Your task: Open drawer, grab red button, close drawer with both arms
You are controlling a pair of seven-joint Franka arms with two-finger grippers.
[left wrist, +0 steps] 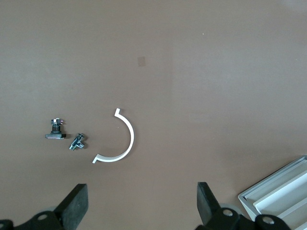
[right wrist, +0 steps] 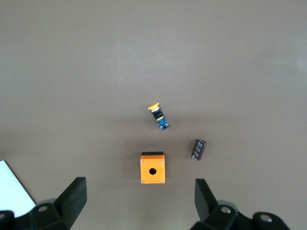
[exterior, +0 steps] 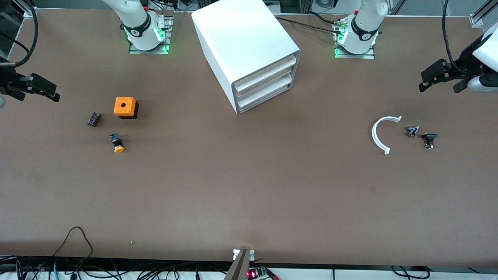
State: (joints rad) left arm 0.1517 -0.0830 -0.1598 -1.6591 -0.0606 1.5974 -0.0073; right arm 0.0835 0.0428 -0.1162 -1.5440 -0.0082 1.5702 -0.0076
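Three drawers (exterior: 264, 86), stacked in a white cabinet (exterior: 245, 46), all pushed in flush with plain flat fronts. The cabinet sits on the counter (exterior: 249, 194) between the two arm bases. It is turned at an angle, so the drawer fronts face the front camera and partly the left arm's end. A corner of those fronts also shows in the left wrist view (left wrist: 283, 191).

Left hand (exterior: 439, 83) is up in the air over bare counter at the left arm's end, well apart from the drawers and touching nothing. Its fingers (left wrist: 76, 208) are spread wide with nothing between them.

Right hand (exterior: 37, 93) is up over the counter edge at the right arm's end, also well apart from the drawers. Its fingers (right wrist: 72, 199) are spread wide and hold nothing.

Toward the left arm's end:
- A white curved strip (exterior: 379, 134) lies flat.
- Just beside it is a small metal part (exterior: 412, 131).
- Beside that is a small black part (exterior: 429, 139).
- All three are nearer the front camera than the cabinet.

Toward the right arm's end:
- An orange box with a hole (exterior: 125, 107).
- A dark cylinder (exterior: 94, 119) beside it.
- An orange-yellow capped button (exterior: 116, 143) lying on its side, nearer the front camera than the box.
- All three are apart from one another.
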